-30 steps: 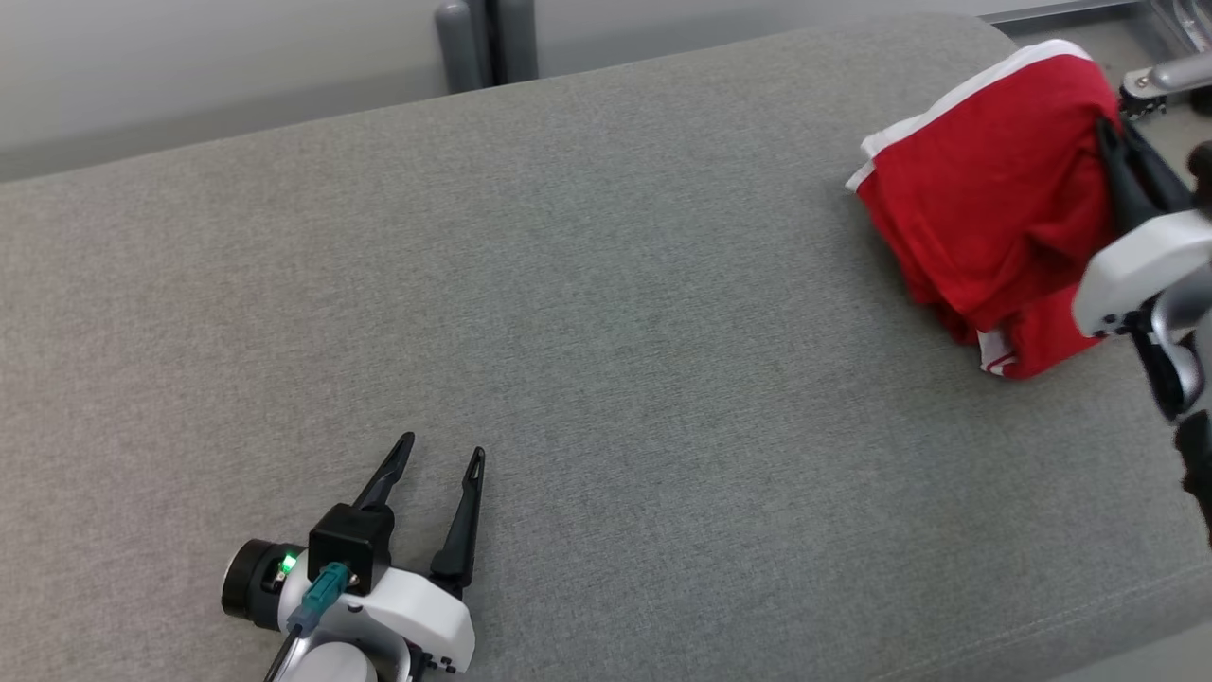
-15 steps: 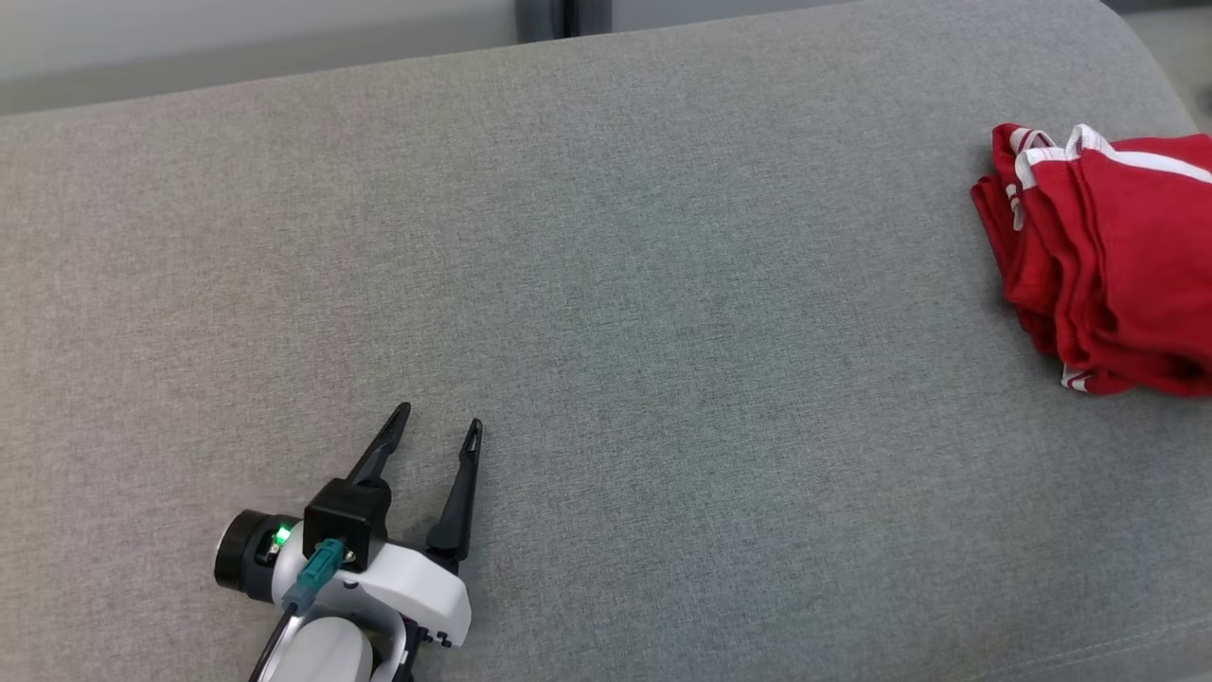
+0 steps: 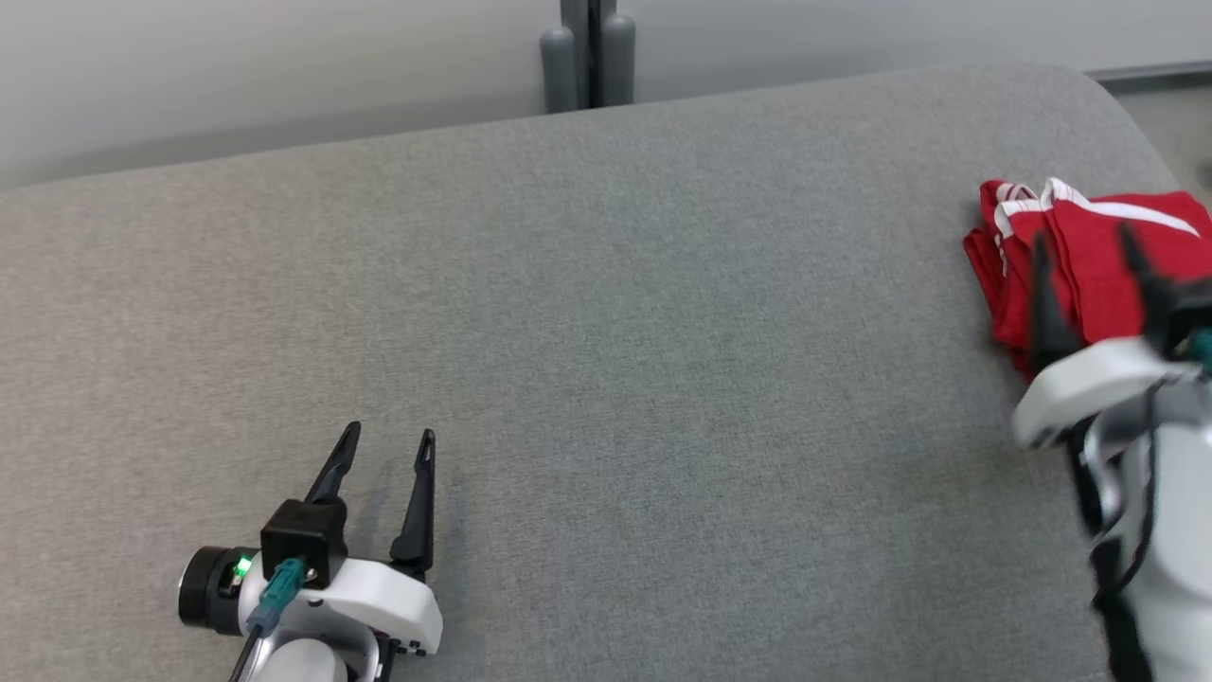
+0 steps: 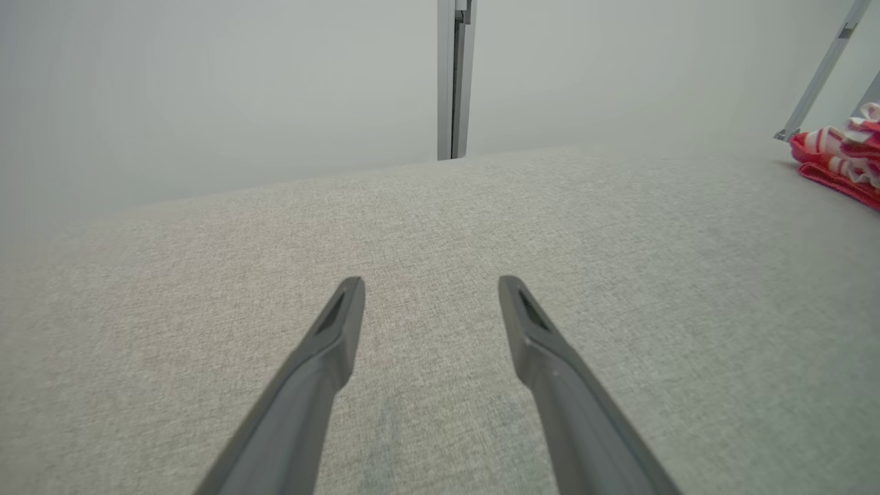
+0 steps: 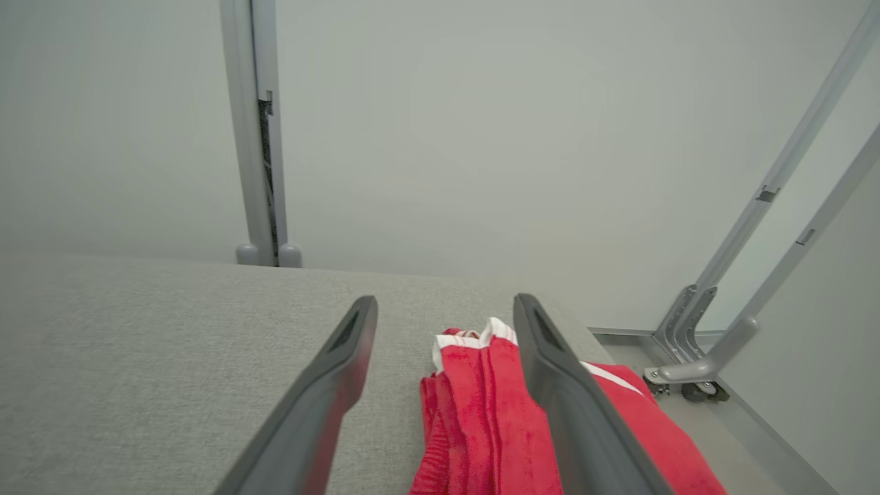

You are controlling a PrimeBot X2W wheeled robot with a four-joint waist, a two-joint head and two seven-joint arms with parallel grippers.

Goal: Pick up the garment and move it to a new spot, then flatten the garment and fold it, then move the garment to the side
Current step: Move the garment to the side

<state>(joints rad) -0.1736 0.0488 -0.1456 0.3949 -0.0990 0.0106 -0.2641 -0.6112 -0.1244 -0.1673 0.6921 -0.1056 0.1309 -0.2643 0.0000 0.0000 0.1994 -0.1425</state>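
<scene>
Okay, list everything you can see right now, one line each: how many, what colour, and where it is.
garment: 1, red with white trim, bundled at the right end of the padded surface
padded surface: 1, grey fabric, stretching across the head view
post: 1, grey, upright against the wall behind the surface's far edge
wall: 1, pale grey, behind the surface
metal frame: 1, grey slanted struts with small wheels at the foot, on the floor past the surface's right end
left gripper: 1, dark fingers, open, at lower left over bare surface, well apart from the garment
right gripper: 1, dark fingers, open, at the right over the garment
</scene>
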